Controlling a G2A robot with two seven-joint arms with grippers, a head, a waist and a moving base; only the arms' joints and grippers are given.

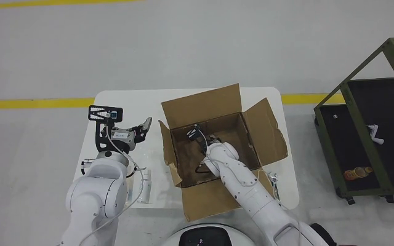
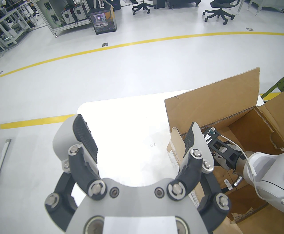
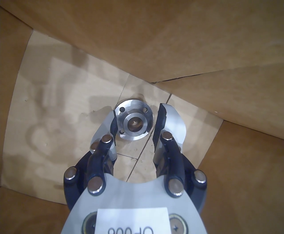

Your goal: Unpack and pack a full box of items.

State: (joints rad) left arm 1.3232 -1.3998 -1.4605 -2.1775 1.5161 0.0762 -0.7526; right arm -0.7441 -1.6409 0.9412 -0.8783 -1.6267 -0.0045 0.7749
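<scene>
Showed a round steel flange [image 3: 133, 122] flat on the floor of the open cardboard box [image 3: 155, 33], raised hub and bore pointed straight up, axis vertical, bolt holes around the rim. Flanked by the right gripper [image 3: 137, 110], down inside the box: jaws partly open, one pad at the rim, touching or just shy, the other apart, nothing gripped. Found the box standing on the white table [image 1: 123, 101]. Just beside it, above the table, found the left gripper [image 2: 135, 120], jaws spread wide, empty.

Grey floor [image 1: 184, 37], yellow line [image 1: 43, 103], office chairs [image 2: 218, 14]
</scene>
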